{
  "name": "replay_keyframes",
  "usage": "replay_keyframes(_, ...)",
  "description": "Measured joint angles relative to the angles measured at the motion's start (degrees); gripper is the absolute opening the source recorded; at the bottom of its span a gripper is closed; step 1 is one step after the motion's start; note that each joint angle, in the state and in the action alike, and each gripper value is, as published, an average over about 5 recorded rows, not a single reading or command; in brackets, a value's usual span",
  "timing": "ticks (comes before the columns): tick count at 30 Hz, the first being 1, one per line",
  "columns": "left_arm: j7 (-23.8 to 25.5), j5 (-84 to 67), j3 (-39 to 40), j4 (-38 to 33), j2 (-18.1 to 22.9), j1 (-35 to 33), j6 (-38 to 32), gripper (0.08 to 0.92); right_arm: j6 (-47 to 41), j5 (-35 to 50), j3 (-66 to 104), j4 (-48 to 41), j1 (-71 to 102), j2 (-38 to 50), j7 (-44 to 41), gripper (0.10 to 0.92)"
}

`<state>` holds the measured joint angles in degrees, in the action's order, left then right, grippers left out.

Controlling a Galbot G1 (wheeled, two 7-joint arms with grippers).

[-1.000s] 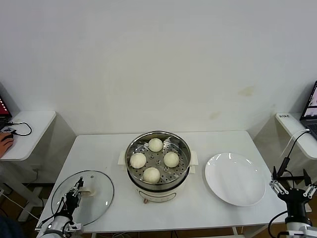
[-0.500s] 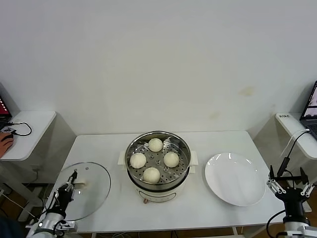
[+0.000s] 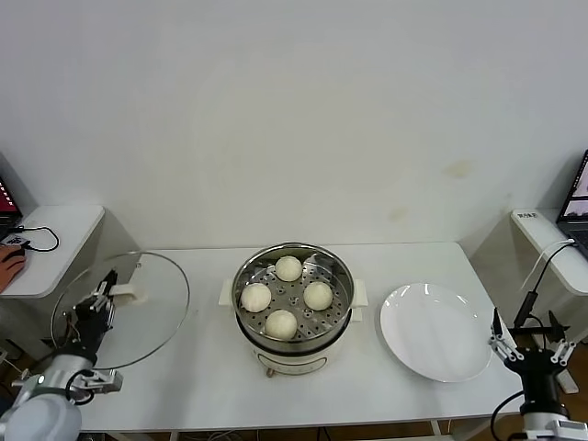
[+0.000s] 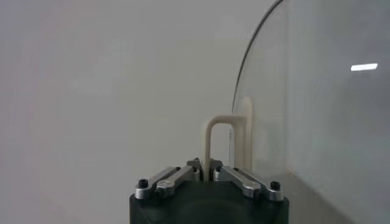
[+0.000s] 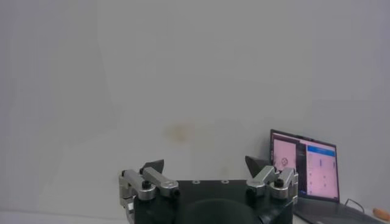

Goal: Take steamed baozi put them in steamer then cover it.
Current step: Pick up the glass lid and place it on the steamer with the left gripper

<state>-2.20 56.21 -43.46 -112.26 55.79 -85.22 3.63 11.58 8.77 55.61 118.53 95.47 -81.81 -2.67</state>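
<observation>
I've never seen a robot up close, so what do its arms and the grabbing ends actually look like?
Each arm ends in a black, blocky left gripper or right gripper with silver metal link pieces fixed by dark screws, carrying short dark fingers. From the head view, the left wrist is a rounded light-grey casing with thin black cables looping beside it; the right wrist is black.

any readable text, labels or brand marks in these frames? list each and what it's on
None can be read.
Tag on the side table at the robot's right: dark marks, too small to read.
Laptop screen in the right wrist view: coloured windows, text too blurred to read.
Steamer, cover, plate, baozi: no markings visible.
</observation>
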Motion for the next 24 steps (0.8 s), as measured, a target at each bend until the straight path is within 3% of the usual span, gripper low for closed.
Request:
replay_keyframes(13, 5.73, -4.05, 13.8, -5.82, -4.51, 9.79, 9.52, 0.146, 0.41, -3.45, -2.51, 0.58, 0.18, -2.04, 0.38, 0.823)
replay_keyframes(24, 11.72, 0.91, 27.7, -3.66, 0.05, 22.19, 16.84, 0.146, 0.97, -8.16, -5.56, 0.0, -0.81, -4.41, 0.66, 0.823)
